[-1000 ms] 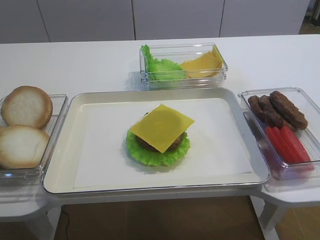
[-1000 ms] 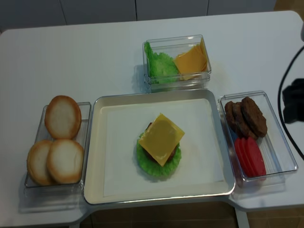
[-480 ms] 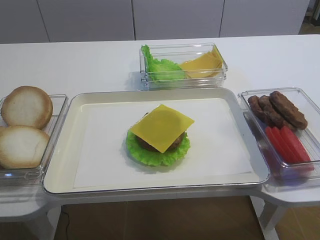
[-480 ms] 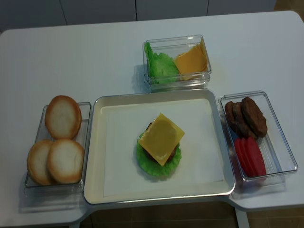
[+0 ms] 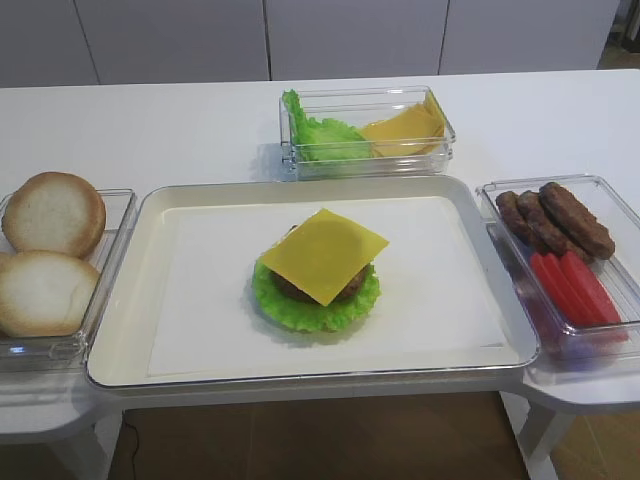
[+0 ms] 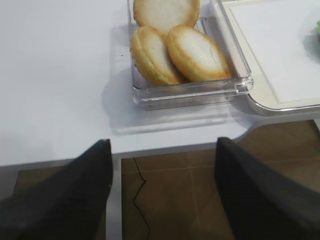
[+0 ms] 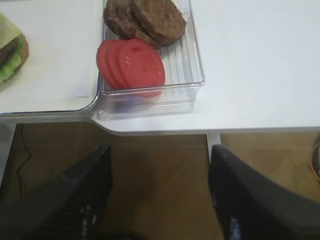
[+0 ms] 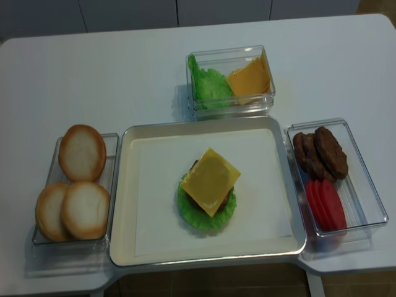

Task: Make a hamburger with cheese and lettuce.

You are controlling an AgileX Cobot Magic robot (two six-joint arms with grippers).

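Observation:
On a bottom bun on the white paper of the tray lies the lettuce, a round frilly green leaf. The hamburger patty sits on it, mostly covered. The square yellow cheese lies flat on top of the patty, with its corners overhanging. The stack's edge shows at the left of the right wrist view, with the lettuce peeking out. My right gripper hangs open and empty off the table's front edge, below the tomato box. Below the bun box, off the front edge, my left gripper is open and empty. Neither gripper shows in the high views.
A clear box at the back holds spare green leaves and cheese slices. Left of the tray, a clear box holds pale buns. On the right, a box holds brown patties and red tomato slices.
A dark arm part at the right edge of the overhead view one second ago is gone from that view. The food on the tray has not moved.

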